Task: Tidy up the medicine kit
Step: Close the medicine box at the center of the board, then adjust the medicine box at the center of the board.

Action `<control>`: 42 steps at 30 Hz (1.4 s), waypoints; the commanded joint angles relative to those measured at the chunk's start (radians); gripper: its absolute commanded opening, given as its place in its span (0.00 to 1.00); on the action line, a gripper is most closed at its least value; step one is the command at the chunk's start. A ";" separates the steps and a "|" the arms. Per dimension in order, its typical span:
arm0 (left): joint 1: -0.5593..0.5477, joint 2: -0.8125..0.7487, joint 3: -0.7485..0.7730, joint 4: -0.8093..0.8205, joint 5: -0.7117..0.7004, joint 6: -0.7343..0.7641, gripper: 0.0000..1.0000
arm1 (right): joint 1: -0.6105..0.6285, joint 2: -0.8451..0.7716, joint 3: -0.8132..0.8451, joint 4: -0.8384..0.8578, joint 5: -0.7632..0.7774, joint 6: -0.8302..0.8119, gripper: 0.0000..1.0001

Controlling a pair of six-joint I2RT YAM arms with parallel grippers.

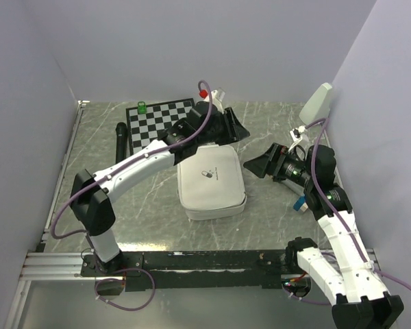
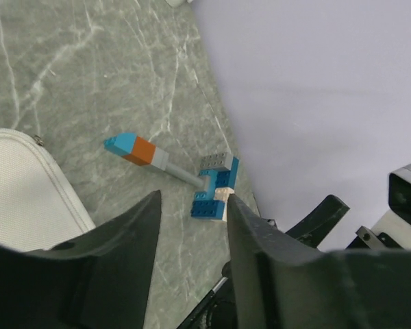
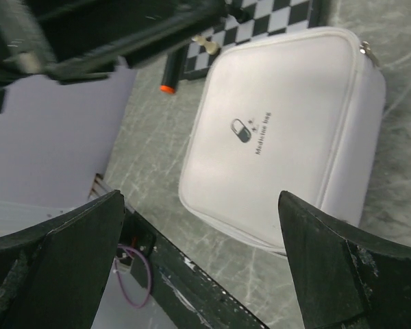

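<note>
The medicine kit [image 1: 211, 181], a white square soft case with a pill logo, lies shut in the middle of the table. It also shows in the right wrist view [image 3: 281, 130], and one corner shows in the left wrist view [image 2: 20, 185]. My left gripper [image 1: 234, 129] hangs just beyond the kit's far edge. Its jaws [image 2: 192, 205] are open and empty. My right gripper [image 1: 260, 164] sits right of the kit, pointing at it. It stands wide open [image 3: 200, 199] and holds nothing.
A chessboard [image 1: 157, 120] lies behind the kit, with a black marker [image 1: 121, 140] to its left and a green piece [image 1: 142, 106] on its far corner. A blue, orange and grey brick toy [image 2: 171, 171] lies near the right wall. A white object [image 1: 317, 103] leans at the back right.
</note>
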 commanded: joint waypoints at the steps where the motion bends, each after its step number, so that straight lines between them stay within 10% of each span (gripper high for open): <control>1: 0.012 -0.140 -0.034 -0.028 -0.124 0.060 0.54 | 0.021 0.026 0.061 -0.071 0.090 -0.087 1.00; 15: 0.164 -0.665 -0.806 -0.031 -0.232 -0.089 0.66 | 0.222 0.174 0.109 -0.191 0.345 -0.168 1.00; 27: 0.288 -0.622 -0.924 0.019 -0.197 -0.155 0.64 | 0.248 0.222 0.021 -0.133 0.446 -0.110 0.99; 35: 0.325 -0.533 -0.984 0.463 0.027 -0.131 0.70 | 0.246 0.335 -0.029 -0.047 0.501 -0.053 1.00; 42: 0.322 -0.441 -0.953 0.385 0.150 -0.083 0.67 | 0.234 0.446 -0.061 0.059 0.371 -0.068 1.00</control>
